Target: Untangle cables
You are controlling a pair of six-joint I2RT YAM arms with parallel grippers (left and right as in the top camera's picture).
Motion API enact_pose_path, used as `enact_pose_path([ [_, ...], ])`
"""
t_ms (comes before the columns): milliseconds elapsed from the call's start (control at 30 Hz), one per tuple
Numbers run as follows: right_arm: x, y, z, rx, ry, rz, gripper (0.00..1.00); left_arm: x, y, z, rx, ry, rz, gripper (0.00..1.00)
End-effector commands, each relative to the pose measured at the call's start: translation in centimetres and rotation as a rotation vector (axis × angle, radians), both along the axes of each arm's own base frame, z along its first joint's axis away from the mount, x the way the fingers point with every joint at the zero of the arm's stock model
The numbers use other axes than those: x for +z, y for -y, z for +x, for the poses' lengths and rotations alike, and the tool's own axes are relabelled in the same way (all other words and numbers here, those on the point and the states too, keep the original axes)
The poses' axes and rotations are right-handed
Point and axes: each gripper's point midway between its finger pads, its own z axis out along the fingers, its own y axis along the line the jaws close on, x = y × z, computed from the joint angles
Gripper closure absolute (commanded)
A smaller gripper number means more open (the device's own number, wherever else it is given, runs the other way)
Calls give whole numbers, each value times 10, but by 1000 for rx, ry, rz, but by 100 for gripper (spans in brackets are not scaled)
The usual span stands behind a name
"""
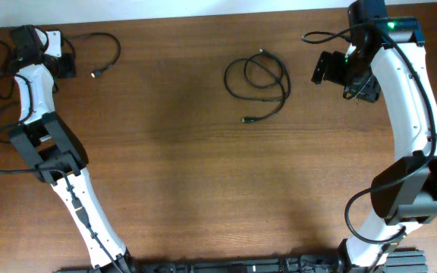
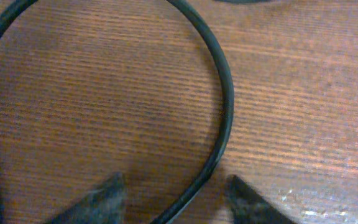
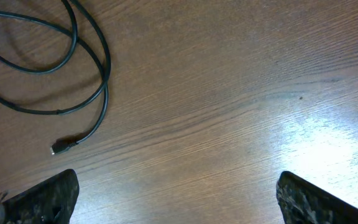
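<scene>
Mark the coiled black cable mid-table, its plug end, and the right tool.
Coiled black cable (image 3: 108,71): right wrist view, right side of loop.
Plug end (image 3: 56,148): right wrist view, connector tip.
Right tool (image 3: 179,202): right wrist view, midway between open fingertips.

Overhead cam: fixed above, aimed straight down, far enough off that the whole surface (image 1: 188,167) and both arms are taken in. Left wrist cam: held v. close to the surface, pointed down past the left gripper (image 2: 176,199) — a large cable loop and another piece at the top edge are framed. Right wrist cam: set higher, tilted fwd over the right gripper (image 3: 176,193). The coiled cable (image 3: 106,68) at its top left is shared w/ overhead — there the coiled cable (image 1: 258,82) is seen upper centre.
</scene>
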Motion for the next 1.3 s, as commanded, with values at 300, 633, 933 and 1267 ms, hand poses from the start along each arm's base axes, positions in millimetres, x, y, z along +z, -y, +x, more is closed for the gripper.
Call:
enact_pose_path([
  [300, -4, 3, -1, -1, -15, -13, 1, -47, -42, -98, 345, -331, -153, 100],
  [633, -4, 3, -1, -1, -15, -13, 1, -55, -66, -169, 1017, -439, -439, 100],
  [933, -4, 3, -1, -1, -15, -13, 1, -33, -158, -228, 1310, -306, -678, 84],
  [1267, -4, 3, -1, -1, -15, -13, 1, 37, -167, -213, 985, -214, -626, 1],
])
